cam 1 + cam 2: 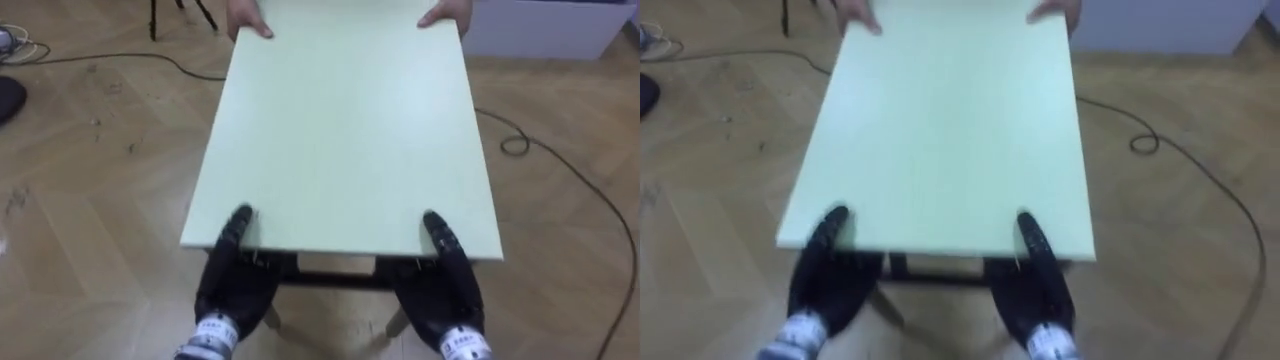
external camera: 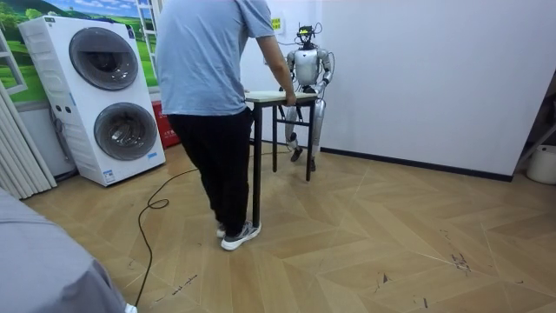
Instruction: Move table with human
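Note:
A pale green table top (image 1: 340,130) stretches away from me over the wooden floor. My left hand (image 1: 235,275) and right hand (image 1: 445,280) clamp its near edge at the two corners, each with the thumb on top and the fingers hidden underneath. At the far edge a person's two hands (image 1: 248,20) hold the other corners. In the room view the person (image 2: 213,87) stands at one end of the table (image 2: 265,97), with their back to the camera. I stand at the other end, near the white wall.
A dark cable (image 1: 560,160) loops over the floor on my right and another runs off at the far left. A white box (image 1: 540,25) stands at the far right. Stacked washing machines (image 2: 104,96) stand at the room view's left.

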Tool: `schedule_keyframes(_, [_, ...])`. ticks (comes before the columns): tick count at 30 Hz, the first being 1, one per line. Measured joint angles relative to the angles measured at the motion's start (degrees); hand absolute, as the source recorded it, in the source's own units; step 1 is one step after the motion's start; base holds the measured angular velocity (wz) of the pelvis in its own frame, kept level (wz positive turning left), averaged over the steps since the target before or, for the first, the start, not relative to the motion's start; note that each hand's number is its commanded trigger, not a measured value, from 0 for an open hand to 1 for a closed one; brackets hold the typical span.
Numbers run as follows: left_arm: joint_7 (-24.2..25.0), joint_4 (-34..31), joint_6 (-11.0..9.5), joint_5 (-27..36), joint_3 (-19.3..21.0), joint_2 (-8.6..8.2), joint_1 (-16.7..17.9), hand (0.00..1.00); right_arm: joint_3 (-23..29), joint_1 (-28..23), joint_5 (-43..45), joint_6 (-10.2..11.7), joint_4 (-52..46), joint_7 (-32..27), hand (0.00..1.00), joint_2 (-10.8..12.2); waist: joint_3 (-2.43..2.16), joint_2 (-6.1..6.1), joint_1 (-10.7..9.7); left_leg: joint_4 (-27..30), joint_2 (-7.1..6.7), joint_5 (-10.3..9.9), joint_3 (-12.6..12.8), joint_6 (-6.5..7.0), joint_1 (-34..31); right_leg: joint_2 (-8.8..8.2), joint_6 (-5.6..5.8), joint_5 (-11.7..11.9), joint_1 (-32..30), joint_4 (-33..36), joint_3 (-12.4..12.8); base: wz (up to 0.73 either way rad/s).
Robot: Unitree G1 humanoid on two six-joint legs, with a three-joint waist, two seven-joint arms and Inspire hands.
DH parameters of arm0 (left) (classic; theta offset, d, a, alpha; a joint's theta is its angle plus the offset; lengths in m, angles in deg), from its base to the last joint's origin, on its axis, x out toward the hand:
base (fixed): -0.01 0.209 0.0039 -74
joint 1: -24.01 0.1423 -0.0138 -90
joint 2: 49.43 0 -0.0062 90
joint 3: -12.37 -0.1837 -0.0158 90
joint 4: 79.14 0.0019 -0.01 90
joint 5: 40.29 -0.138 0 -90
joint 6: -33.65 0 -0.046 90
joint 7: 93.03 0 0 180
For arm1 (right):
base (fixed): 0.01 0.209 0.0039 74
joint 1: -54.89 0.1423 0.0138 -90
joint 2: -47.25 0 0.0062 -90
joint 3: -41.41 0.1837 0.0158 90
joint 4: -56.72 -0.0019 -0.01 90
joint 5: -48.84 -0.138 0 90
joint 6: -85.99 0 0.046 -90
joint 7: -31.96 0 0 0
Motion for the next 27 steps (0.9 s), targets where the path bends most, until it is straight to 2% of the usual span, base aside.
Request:
schedule_keyframes(2, [0.0,-0.4,-0.1,-0.4,0.0,-0.02,0.0,1.0,0.2,0.0,0.0,0.0,0.0,0.4,1.0,0.3,0.01,-0.09,-0.1,0.4,-0.06,0.1,0.2,0.27,-0.9,-0.01,0.46,-0.3,-0.8,-0.4,0.8,-0.04])
schedule_keyframes(3, [0.0,-0.7,-0.1,-0.4,0.2,0.07,-0.1,1.0,0.4,0.0,0.2,-0.1,0.0,0.7,1.0,0.4,0.01,-0.09,0.1,1.0,-0.04,0.2,0.2,0.43,-1.7,-0.01,1.84,-1.1,-0.6,-2.2,1.3,-0.21])
schedule_keyframes(4, [0.0,-0.8,-0.1,-0.6,0.4,0.07,-0.1,1.0,0.4,0.2,0.3,-0.2,-0.1,0.7,1.0,0.4,0.0,-0.12,0.4,1.6,-0.07,0.2,0.0,0.43,-2.5,-0.11,2.54,-1.9,-0.5,-3.8,2.0,-0.27])
schedule_keyframes(5, [0.0,-0.8,0.0,-0.7,0.6,0.09,-0.1,1.0,0.4,0.3,0.5,-0.3,-0.1,0.7,1.0,0.4,0.01,-0.14,0.6,1.9,-0.15,0.2,-0.4,0.43,-2.7,-0.15,2.7,-2.3,-0.4,-4.4,1.8,-0.37])
schedule_keyframes(6, [0.0,-1.0,0.2,-0.8,1.0,0.11,-0.1,1.0,0.5,0.5,0.7,-0.6,-0.1,0.7,1.0,0.4,0.03,-0.29,1.1,2.2,-0.25,0.2,-1.9,0.42,-3.2,-0.11,2.65,-3.6,-0.2,-6.2,1.7,-0.38])
schedule_keyframes(7, [0.5,-1.1,0.2,-0.9,1.5,0.22,-0.1,1.0,0.6,0.8,1.3,-0.7,-0.1,0.7,1.0,0.9,0.17,-0.54,1.3,3.9,-0.32,0.3,-4.2,0.36,-4.6,0.07,2.07,-5.6,1.2,-10.8,1.3,-0.31])
schedule_keyframes(8, [0.7,-1.2,0.3,-0.9,1.9,0.29,-0.1,1.0,0.7,1.0,1.7,-0.7,-0.1,0.6,1.0,1.9,0.49,-0.78,1.3,6.7,-0.06,0.3,-4.5,0.24,-6.0,0.09,1.72,-6.5,2.5,-13.4,1.1,-0.12])
schedule_keyframes(9, [0.8,-1.5,0.8,-1.3,2.6,0.38,-0.6,1.0,0.9,1.4,1.9,-0.8,0.0,0.7,1.0,2.7,1.64,-1.53,1.6,18.2,1.4,2.1,-4.1,-1.51,-11.4,0.47,1.85,-8.4,6.0,-17.9,2.1,0.07])
schedule_keyframes(10, [0.8,-1.4,1.6,-1.8,2.8,0.29,-1.5,1.0,1.5,1.6,1.3,-1.0,0.2,1.0,1.0,2.7,2.65,-1.76,1.8,20.9,1.78,1.4,-5.0,-2.34,-18.3,0.99,1.95,-10.1,7.7,-20.3,3.4,0.18])
schedule_keyframes(11, [0.8,-1.5,1.8,-1.8,2.5,0.04,-1.8,1.0,1.9,1.6,0.9,-1.3,0.1,1.5,1.0,2.2,2.31,-0.71,1.4,14.4,2.02,3.4,-6.0,-2.78,-20.4,1.96,2.15,-10.8,7.0,-20.1,3.4,0.18])
schedule_keyframes(12, [1.1,-2.5,1.7,-1.8,1.6,0.48,-2.3,1.0,2.9,1.8,0.4,-1.8,0.3,2.6,1.0,1.7,2.03,0.54,1.6,9.6,4.36,10.4,-4.6,0.95,-23.3,3.77,2.28,-14.1,4.8,-16.8,2.2,0.28])
schedule_keyframes(13, [1.4,-2.7,1.8,-1.7,0.5,2.45,-3.8,1.0,4.6,1.7,0.3,-2.6,0.2,2.2,1.0,3.6,1.89,-1.26,1.3,9.5,4.2,10.7,-2.8,1.38,-23.8,3.24,1.13,-17.0,3.7,-14.4,0.3,0.28])
schedule_keyframes(14, [0.7,-2.4,1.9,-1.7,0.3,2.5,-4.7,1.0,5.4,1.7,0.2,-3.3,0.2,1.9,1.0,3.9,1.95,-1.17,1.4,9.0,4.42,11.1,-2.8,1.92,-23.9,3.63,0.68,-17.3,3.8,-14.6,-0.5,0.23])
schedule_keyframes(15, [0.3,-1.5,1.8,-2.1,0.3,2.49,-5.4,1.0,5.7,1.9,0.1,-3.9,0.2,1.2,1.0,4.3,1.96,-1.12,2.3,7.5,5.27,12.4,-2.1,1.95,-23.5,4.36,0.34,-17.5,3.9,-15.9,-1.3,-0.14])
schedule_keyframes(16, [0.3,-0.9,1.8,-2.3,0.6,2.53,-6.1,1.0,5.6,2.2,0.1,-4.2,0.7,0.7,1.0,4.5,1.97,-0.89,3.7,5.8,6.39,14.0,-1.7,1.41,-22.8,5.43,0.65,-17.3,3.9,-18.7,-1.0,-0.4])
schedule_keyframes(17, [0.3,-0.2,1.8,-2.6,0.5,2.49,-5.8,1.0,5.6,2.1,0.0,-4.6,1.7,0.7,1.0,4.4,1.52,-0.1,4.8,2.9,7.56,16.4,-2.0,0.58,-21.6,7.13,-0.5,-15.4,3.7,-19.8,-0.8,-0.41])
schedule_keyframes(18, [0.3,-0.1,1.8,-2.6,0.2,2.41,-5.6,1.0,5.6,2.0,-0.1,-4.6,2.0,0.7,1.0,4.4,1.39,0.12,5.2,1.0,8.01,17.8,-2.0,-0.02,-20.8,7.98,-1.01,-14.5,3.7,-20.4,-0.7,-0.28])
schedule_keyframes(19, [0.3,0.2,1.5,-2.7,-0.1,2.53,-5.5,1.0,5.4,2.0,-0.1,-4.6,2.6,0.7,1.0,4.4,1.24,0.57,6.1,-4.0,8.22,21.5,-2.4,-1.28,-18.6,9.5,-2.13,-12.8,3.6,-21.8,-0.8,-0.15])
schedule_keyframes(20, [0.3,0.3,1.3,-2.7,-0.1,2.55,-5.2,1.0,5.2,2.0,-0.1,-4.6,2.8,0.7,1.0,4.4,1.13,0.87,6.4,-6.9,8.41,23.6,-3.0,-2.22,-17.6,10.43,-2.68,-12.0,3.5,-22.3,-0.8,-0.08])
schedule_keyframes(21, [0.3,0.3,0.8,-2.8,0.0,2.68,-4.6,1.0,5.1,2.0,-0.2,-4.7,3.1,0.7,1.0,4.4,0.73,1.6,6.4,-13.0,9.04,28.0,-3.6,-6.43,-15.7,12.23,-3.93,-10.3,3.2,-23.6,-1.5,0.08])
schedule_keyframes(22, [0.3,0.3,0.6,-2.9,-0.1,2.75,-4.3,1.0,5.1,1.9,-0.2,-4.8,3.3,0.7,1.0,4.4,0.53,2.2,6.4,-18.2,9.44,32.2,-5.7,-13.19,-13.9,13.38,-5.55,-8.9,2.5,-24.1,-3.0,0.13])
schedule_keyframes(23, [0.3,0.3,0.4,-3.0,-0.1,2.7,-4.2,1.0,5.2,1.9,-0.1,-4.8,3.5,0.8,1.0,4.5,0.62,2.13,6.1,-17.2,9.44,31.9,-6.9,-13.76,-13.7,12.99,-6.28,-8.5,2.2,-24.0,-3.6,-0.05])
schedule_keyframes(24, [0.4,0.6,-0.2,-3.0,0.0,2.36,-3.4,1.0,5.1,2.0,0.1,-5.0,4.4,0.8,1.0,4.7,0.81,1.51,6.6,-9.8,9.37,27.7,-7.4,-9.59,-14.1,11.81,-7.04,-8.2,1.8,-23.3,-5.8,-0.4])
schedule_keyframes(25, [0.7,0.6,-0.7,-2.7,0.0,1.83,-2.0,1.0,4.9,2.2,0.6,-5.2,4.8,0.8,1.0,4.3,0.81,1.58,7.4,-1.4,9.42,21.8,-7.6,-7.44,-14.2,10.96,-7.69,-7.5,1.6,-23.3,-7.1,-0.52])
schedule_keyframes(26, [0.8,0.6,-0.9,-2.5,-0.1,1.6,-1.5,1.0,4.7,2.2,0.9,-5.1,4.9,0.8,1.0,4.1,0.84,1.78,7.6,2.3,9.41,19.1,-8.0,-7.56,-14.2,10.71,-7.77,-6.9,1.6,-23.5,-7.8,-0.46])
schedule_keyframes(27, [0.9,0.6,-1.1,-2.2,-0.1,1.16,-0.8,1.0,4.4,2.1,1.2,-4.9,4.9,0.8,1.0,3.8,0.85,2.16,7.6,9.5,9.25,13.9,-9.3,-7.44,-13.9,10.3,-7.62,-5.8,1.5,-23.8,-9.8,-0.15])
